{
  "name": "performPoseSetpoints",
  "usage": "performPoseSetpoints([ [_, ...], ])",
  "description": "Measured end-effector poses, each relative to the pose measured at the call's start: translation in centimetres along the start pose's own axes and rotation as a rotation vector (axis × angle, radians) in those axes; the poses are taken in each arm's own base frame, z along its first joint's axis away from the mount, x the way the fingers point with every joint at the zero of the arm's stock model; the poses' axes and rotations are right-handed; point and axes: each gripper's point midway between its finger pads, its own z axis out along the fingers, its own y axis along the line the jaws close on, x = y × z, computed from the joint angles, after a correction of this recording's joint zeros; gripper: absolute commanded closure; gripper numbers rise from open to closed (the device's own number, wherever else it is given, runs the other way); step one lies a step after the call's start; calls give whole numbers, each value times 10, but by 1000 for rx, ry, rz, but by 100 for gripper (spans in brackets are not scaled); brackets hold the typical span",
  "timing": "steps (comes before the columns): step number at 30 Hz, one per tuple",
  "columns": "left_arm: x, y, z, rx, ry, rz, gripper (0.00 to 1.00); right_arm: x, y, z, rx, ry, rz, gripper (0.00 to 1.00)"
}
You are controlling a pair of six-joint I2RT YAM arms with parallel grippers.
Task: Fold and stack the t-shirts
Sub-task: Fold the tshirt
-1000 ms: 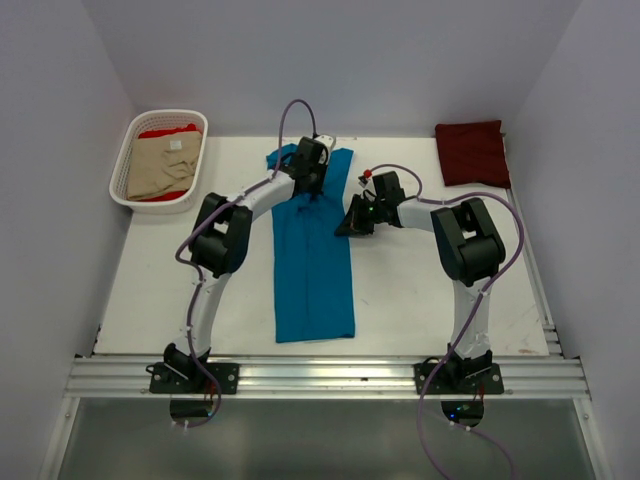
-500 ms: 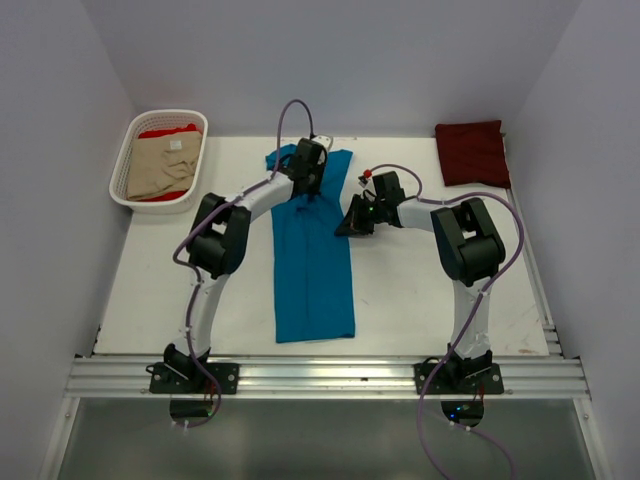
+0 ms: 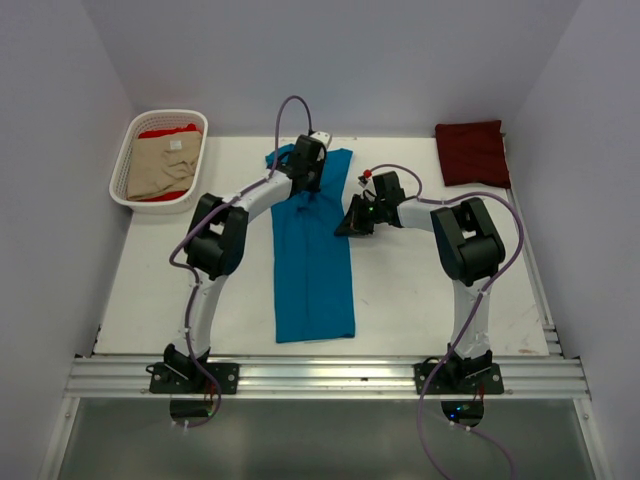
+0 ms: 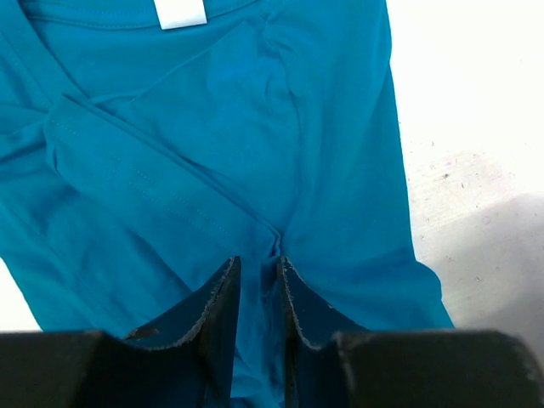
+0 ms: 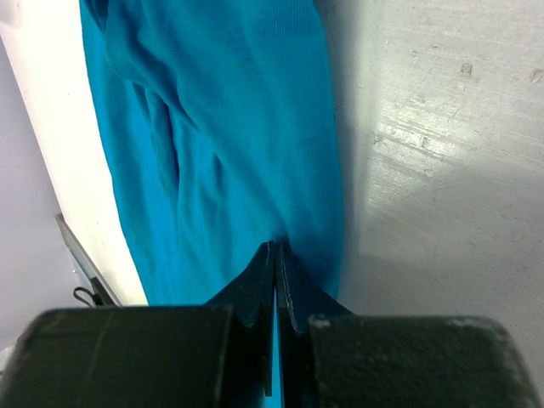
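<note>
While both arms reach out from the rail (image 3: 320, 375) at the near edge, the teal-blue t-shirt (image 3: 313, 280) lies just beyond it. It's flat on the white table (image 3: 420, 300), folded lengthwise into a narrow strip running away from the arms, hem near, collar far.

Right gripper (image 5: 274, 248): past mid-strip, low at the shirt's right edge. Jaws closed tight, tips right at the cloth edge. Can't tell whether any fabric is caught between them.

Left gripper (image 4: 257, 263): farther out, at the collar end, pointing down at the shirt. Jaws stand slightly apart, and a raised crease of teal cloth runs up into the gap. In the wrist view a folded sleeve lies across to the left of it, with the white neck tag (image 4: 180, 13) beyond the tips.

Far left: white slotted basket (image 3: 152, 204), beige t-shirt (image 3: 160, 168) on top of the bright red t-shirt (image 3: 168, 131). Red shows only at the far end and the near rim.

Far right corner: dark maroon t-shirt (image 3: 472, 152), folded into a square, flat on the table, well apart from the teal one.
</note>
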Motion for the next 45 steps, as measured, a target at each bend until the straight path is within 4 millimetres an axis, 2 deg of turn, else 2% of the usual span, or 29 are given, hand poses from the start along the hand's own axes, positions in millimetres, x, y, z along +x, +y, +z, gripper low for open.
performPoseSetpoints([
  [6,0,0,0,2,0,-3,100,0,0,0,0,0,0,100],
  [15,4,10,3,-1,3,-19,100,0,0,0,0,-1,-1,100],
  [20,30,21,2,-41,45,-39,100,0,0,0,0,-1,-1,100],
  [23,39,28,-10,-73,51,-59,100,0,0,0,0,-1,-1,100],
  [26,35,35,-32,-104,19,-90,100,0,0,0,-1,0,-1,100],
  [29,21,39,-50,-121,-32,-122,100,0,0,0,-1,-1,-1,100],
  [33,8,42,-61,-134,-91,-164,100,0,0,0,-1,-1,-1,100],
  [45,49,47,-57,-184,-22,-268,100,0,0,0,-2,0,-1,100],
])
